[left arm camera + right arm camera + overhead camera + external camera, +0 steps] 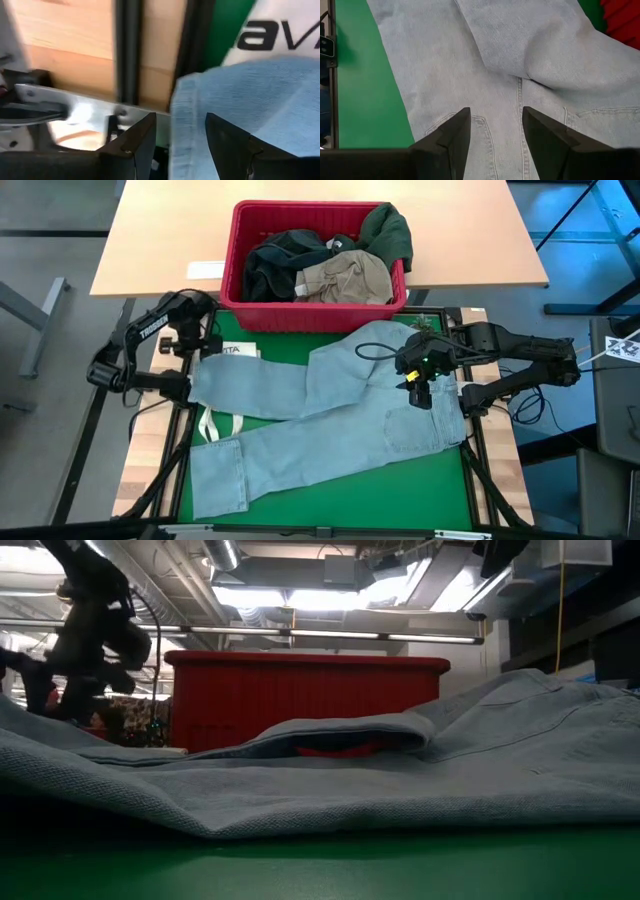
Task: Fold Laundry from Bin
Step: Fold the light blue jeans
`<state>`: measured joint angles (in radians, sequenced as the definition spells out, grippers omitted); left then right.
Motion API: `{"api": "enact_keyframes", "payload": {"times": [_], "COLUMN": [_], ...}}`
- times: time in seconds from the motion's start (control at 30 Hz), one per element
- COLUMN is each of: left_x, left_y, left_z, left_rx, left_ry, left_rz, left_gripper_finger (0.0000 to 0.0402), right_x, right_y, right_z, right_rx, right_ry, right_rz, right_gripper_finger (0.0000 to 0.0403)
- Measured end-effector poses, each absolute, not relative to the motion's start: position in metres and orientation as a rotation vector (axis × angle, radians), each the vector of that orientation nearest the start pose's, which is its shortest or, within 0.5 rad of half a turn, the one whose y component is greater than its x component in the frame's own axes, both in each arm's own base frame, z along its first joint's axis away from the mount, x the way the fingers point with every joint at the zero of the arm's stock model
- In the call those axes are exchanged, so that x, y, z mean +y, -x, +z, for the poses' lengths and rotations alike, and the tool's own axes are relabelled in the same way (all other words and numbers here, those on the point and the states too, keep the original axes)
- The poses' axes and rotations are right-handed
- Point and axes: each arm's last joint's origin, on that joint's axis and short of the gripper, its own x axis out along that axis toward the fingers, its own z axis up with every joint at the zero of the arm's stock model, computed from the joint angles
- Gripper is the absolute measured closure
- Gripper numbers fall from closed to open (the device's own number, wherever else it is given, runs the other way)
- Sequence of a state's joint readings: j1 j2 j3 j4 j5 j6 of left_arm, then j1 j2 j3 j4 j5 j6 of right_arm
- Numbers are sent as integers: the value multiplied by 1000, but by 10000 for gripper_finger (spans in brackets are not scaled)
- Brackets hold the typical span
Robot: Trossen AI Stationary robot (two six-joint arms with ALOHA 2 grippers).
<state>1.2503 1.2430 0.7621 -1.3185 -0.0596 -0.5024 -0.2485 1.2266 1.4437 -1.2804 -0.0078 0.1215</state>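
Light blue jeans (330, 395) lie spread on the green mat, waist toward the right, both legs running left. The red bin (310, 317) stands at the mat's far edge, holding dark green (385, 230), black (275, 265) and khaki (345, 278) laundry. My left gripper (188, 385) is open and points down over the far leg's hem (182, 110), one finger on each side of the hem's edge; no touch shows. My right gripper (418, 392) hangs open above the jeans' seat (495, 75), clear of the cloth.
A white tote bag (215, 425) lies partly under the jeans' legs at the left, its printed part (237, 351) showing near the bin. A dark frame rail (127, 50) and wooden board border the mat's left side. Bare green mat (350, 490) lies toward the near edge.
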Motion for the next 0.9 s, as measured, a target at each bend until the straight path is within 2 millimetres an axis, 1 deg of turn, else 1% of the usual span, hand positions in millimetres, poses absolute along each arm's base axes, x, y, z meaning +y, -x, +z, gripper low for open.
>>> {"api": "enact_keyframes", "payload": {"times": [0.07, 0.1, 0.17, 0.33, 0.53, 0.63, 0.7, 0.8, 0.83, 0.9], "left_x": [149, 150, 154, 155, 157, 157, 157, 157, 157, 157], "left_y": [-49, -50, -52, -55, -56, -56, -56, -56, -56, -55], "left_z": [189, 187, 186, 180, 175, 175, 176, 175, 175, 175], "left_rx": [1372, 1391, 1394, 1413, 1435, 1444, 1446, 1447, 1449, 1453], "left_ry": [1467, 1487, 1499, 1570, 1582, 1566, 1567, 1564, 1561, 1556], "left_rz": [1301, 1273, 1251, 1193, 1184, 1162, 1163, 1171, 1179, 1187], "left_gripper_finger": [237, 237, 237, 237, 242, 274, 309, 374, 387, 393], "right_x": [-50, -50, -50, -50, -50, -50, -50, -50, -50, -50], "right_y": [-198, -198, -198, -198, -198, -198, -198, -198, -198, -198], "right_z": [379, 379, 379, 379, 379, 379, 379, 379, 379, 379], "right_rx": [1044, 1044, 1044, 1044, 1045, 1045, 1045, 1045, 1045, 1045], "right_ry": [-246, -246, -246, -244, -244, -244, -245, -245, -245, -247], "right_rz": [-282, -282, -282, -285, -285, -285, -285, -285, -284, -280], "right_gripper_finger": [224, 224, 224, 224, 224, 224, 224, 224, 224, 224]}}
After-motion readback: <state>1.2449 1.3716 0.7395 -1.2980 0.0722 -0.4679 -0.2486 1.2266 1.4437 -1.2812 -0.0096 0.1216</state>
